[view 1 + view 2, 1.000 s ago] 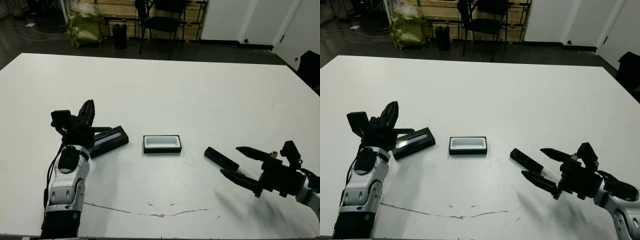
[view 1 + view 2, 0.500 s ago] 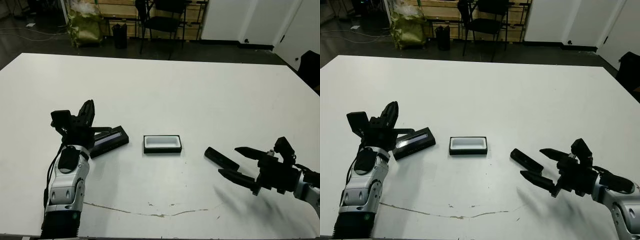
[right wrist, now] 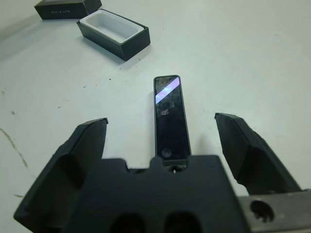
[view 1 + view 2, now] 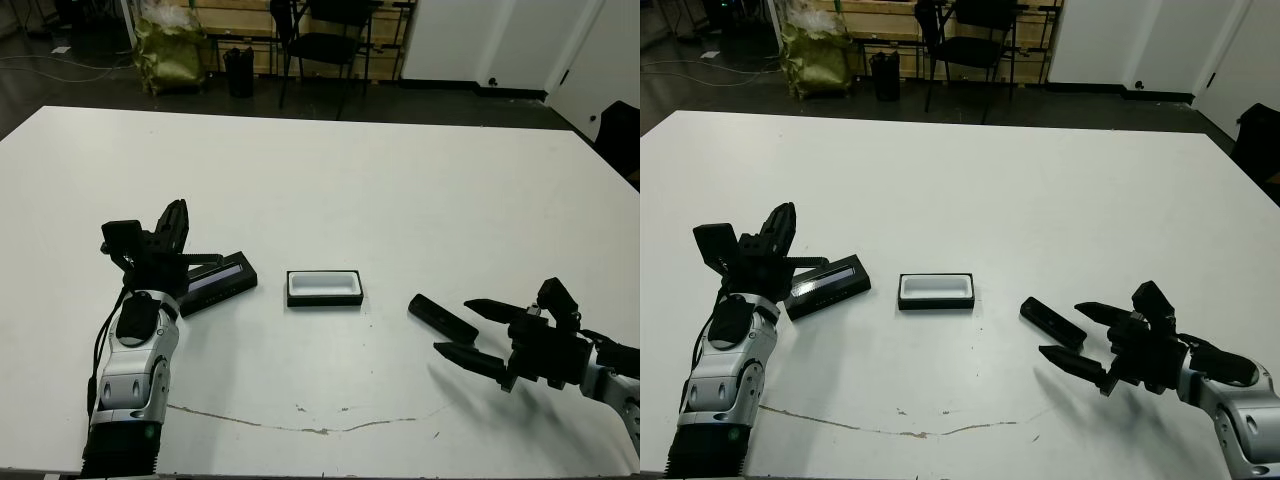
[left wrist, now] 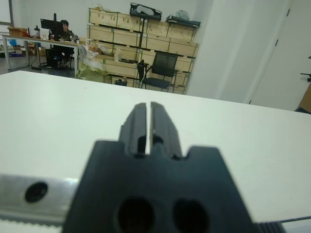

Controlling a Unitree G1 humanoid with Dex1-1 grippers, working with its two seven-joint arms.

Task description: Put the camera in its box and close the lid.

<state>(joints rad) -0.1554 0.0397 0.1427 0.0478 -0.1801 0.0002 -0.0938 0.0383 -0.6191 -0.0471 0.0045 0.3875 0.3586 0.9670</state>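
Looks like a workshop or lab storeroom. Large white table (image 4: 400,180) on a dark floor; behind it, stacked pale wooden crates (image 5: 141,43) line the white wall, with a black mesh office chair (image 5: 160,73) in front of them. Left of the chair, a bulging yellow-green sack (image 4: 168,50). Further left, a person seated at a cluttered desk (image 5: 29,46) with a monitor.

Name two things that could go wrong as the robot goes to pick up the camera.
1. The camera lies flat on the table, so the open right end effector may slip off its low sides.
2. A nudge could slide it away from the box, which stands apart to its left.
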